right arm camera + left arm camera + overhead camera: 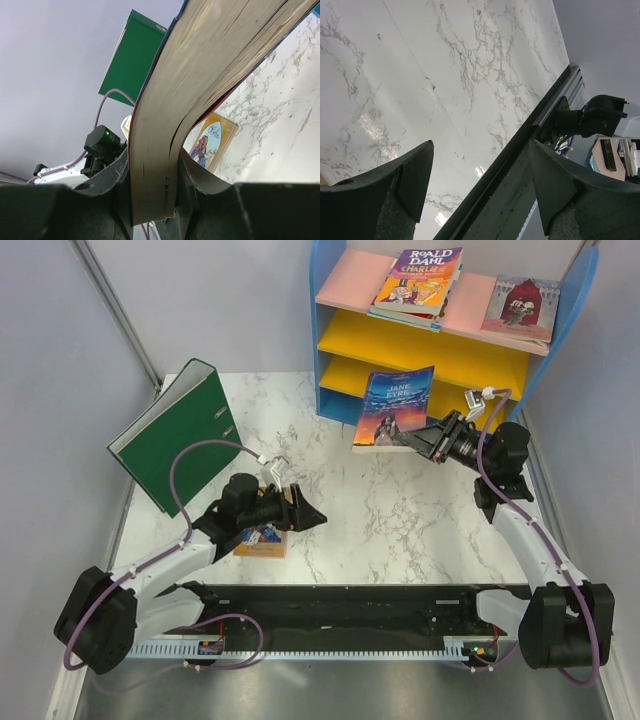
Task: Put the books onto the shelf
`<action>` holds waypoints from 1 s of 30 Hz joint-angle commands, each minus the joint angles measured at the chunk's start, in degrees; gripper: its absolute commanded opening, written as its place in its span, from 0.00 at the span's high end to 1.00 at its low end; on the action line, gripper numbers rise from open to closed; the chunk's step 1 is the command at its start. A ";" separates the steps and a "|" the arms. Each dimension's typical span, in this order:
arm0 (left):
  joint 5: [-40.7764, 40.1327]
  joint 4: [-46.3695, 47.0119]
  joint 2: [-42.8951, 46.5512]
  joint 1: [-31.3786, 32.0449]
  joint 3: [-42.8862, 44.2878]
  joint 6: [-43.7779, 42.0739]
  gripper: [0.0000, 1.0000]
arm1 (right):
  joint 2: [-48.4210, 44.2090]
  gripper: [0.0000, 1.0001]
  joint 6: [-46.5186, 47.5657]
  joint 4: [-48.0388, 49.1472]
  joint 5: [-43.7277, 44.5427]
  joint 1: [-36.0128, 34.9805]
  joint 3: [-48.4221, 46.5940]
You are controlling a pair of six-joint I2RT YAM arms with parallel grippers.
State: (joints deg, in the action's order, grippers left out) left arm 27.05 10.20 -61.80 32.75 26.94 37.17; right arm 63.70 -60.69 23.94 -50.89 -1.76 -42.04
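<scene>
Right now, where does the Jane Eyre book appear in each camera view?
Top external: right of centre, Jane Eyre book in front of the shelf, gripped by the right claw.
Left wrist: not in it; only table beyond the open left claw.
Right wrist: its page edge fills the centre, between the fingers.
Shared landmark: green binder, seen in top external and right wrist.

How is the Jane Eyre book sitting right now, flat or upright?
Roughly flat: the Jane Eyre book is held in the air before the shelf, cover showing, with the right gripper clamped on its page edge.
</scene>
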 commanded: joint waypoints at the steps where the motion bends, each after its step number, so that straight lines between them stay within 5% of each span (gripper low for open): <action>1: -0.68 2.46 2.47 0.03 -2.06 1.33 0.18 | 0.63 1.00 1.45 13.32 0.80 -0.09 -7.17; 13: -0.68 2.37 4.85 0.03 -5.58 2.12 0.18 | 9.06 1.00 -0.22 18.42 1.94 0.00 -12.71; 30: -0.59 2.72 3.88 0.12 -6.37 2.03 0.18 | 9.60 1.00 -1.63 19.56 2.11 -0.09 -15.97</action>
State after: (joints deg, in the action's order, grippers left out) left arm 27.05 10.46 -57.93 32.75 21.08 38.30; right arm 74.54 -64.95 32.47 -52.90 -2.42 -52.66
